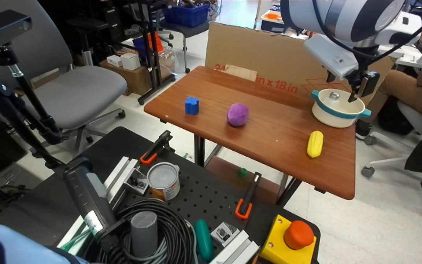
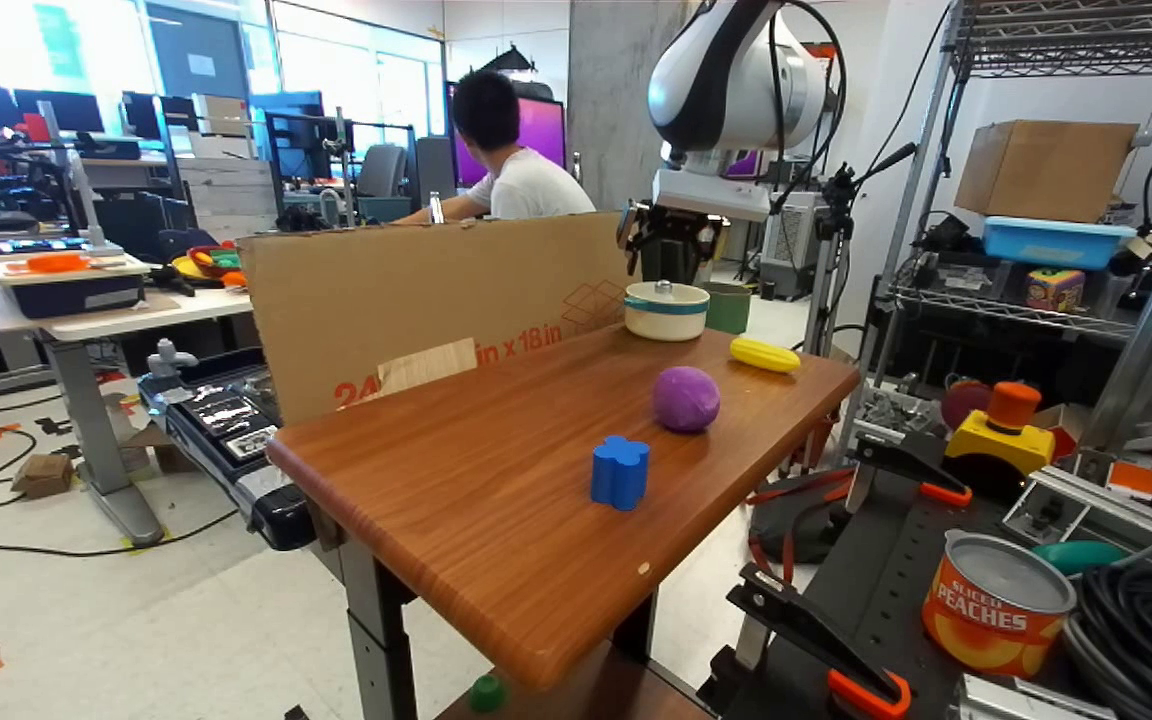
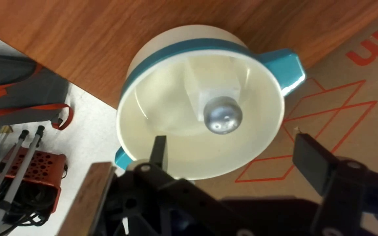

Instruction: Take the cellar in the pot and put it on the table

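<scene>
The cellar, a small whitish piece with a round silver top [image 3: 218, 101], stands inside the pot. Its silver top [image 1: 334, 96] also shows in both exterior views [image 2: 663, 288]; its lower body is hidden there by the pot wall. The cream-white pot [image 1: 333, 117] with its teal-green rim [image 2: 664, 321] sits at a far corner of the brown table [image 1: 211, 88]. In the wrist view, the pot [image 3: 189, 34] is open at the top. My gripper [image 1: 342, 88] is open and empty just above the pot. In the wrist view, its fingertips [image 3: 230, 139] are apart and do not touch the cellar.
A yellow oblong item [image 1: 315, 144] lies near the pot. A purple lump [image 1: 237, 114] and a blue flower-shaped block [image 1: 191, 105] stand farther along the table. A cardboard panel [image 2: 436, 290] rises along the table's edge beside the pot. A black perforated platform [image 1: 196, 200] stands opposite.
</scene>
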`<action>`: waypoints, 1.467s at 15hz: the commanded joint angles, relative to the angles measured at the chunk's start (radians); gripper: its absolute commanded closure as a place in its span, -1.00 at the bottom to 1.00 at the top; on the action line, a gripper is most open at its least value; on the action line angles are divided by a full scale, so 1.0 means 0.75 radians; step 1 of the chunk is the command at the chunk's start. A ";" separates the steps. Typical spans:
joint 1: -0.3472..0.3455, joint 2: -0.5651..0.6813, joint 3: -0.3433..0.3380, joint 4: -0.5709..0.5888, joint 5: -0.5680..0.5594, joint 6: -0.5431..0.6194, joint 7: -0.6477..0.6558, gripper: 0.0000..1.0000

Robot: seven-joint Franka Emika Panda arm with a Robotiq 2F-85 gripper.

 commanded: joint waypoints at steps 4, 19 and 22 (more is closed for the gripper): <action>0.037 0.056 -0.050 0.077 -0.040 -0.093 0.068 0.16; 0.215 -0.300 -0.077 0.031 -0.187 -0.218 0.207 0.84; 0.214 -0.398 0.038 -0.061 -0.156 -0.259 0.160 0.84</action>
